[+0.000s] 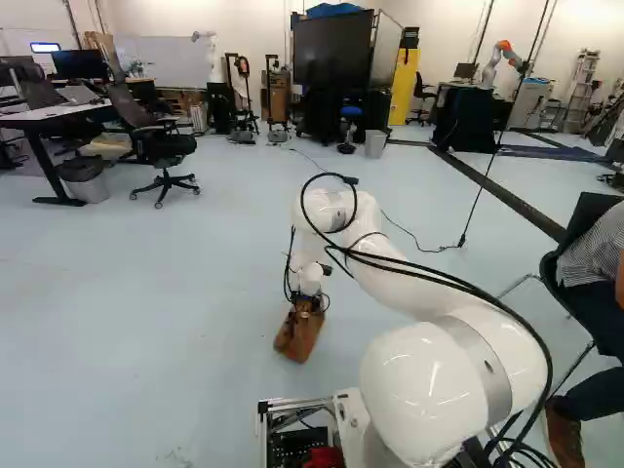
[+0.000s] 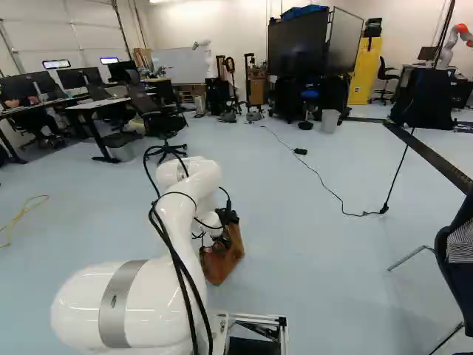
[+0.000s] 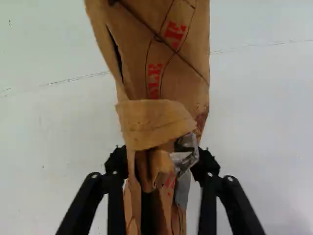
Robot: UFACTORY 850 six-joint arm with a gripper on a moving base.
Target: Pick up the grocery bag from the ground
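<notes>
Brown paper grocery bag (image 1: 299, 333): near the middle of the left base view, left of the white jointed arm (image 1: 439, 375); in the right base view, just below and left of centre, partly behind the arm. Bag leans, its top toward the wrist. Pale blue-grey floor (image 1: 146, 292) seen around it; whether the bag's base touches the floor, cannot tell.

Black two-fingered end effector (image 1: 309, 301): at the bag's upper end. Wrist view: fingers of the end effector (image 3: 161, 164) stand partly apart, one against each side of the bunched paper, so the bag is gripped between them. A folded brown flap (image 3: 154, 122) lies just ahead of the fingertips; crumpled silver foil-like material (image 3: 185, 152) shows beside the paper, next to one finger. Red print on the bag's face farther ahead.

Surroundings, left base view: black wheeled office chair (image 1: 161, 141) at upper left, beside a white-topped desk (image 1: 58, 112); large black screen (image 1: 331, 47) at upper centre; tall yellow panel (image 1: 402, 86) right of it; another robot (image 1: 499, 51), white with orange, at upper right. Right base view: loose yellow cable (image 2: 22, 214) on the floor at the left edge; thin black cable (image 2: 329, 188) across the floor right of centre.
</notes>
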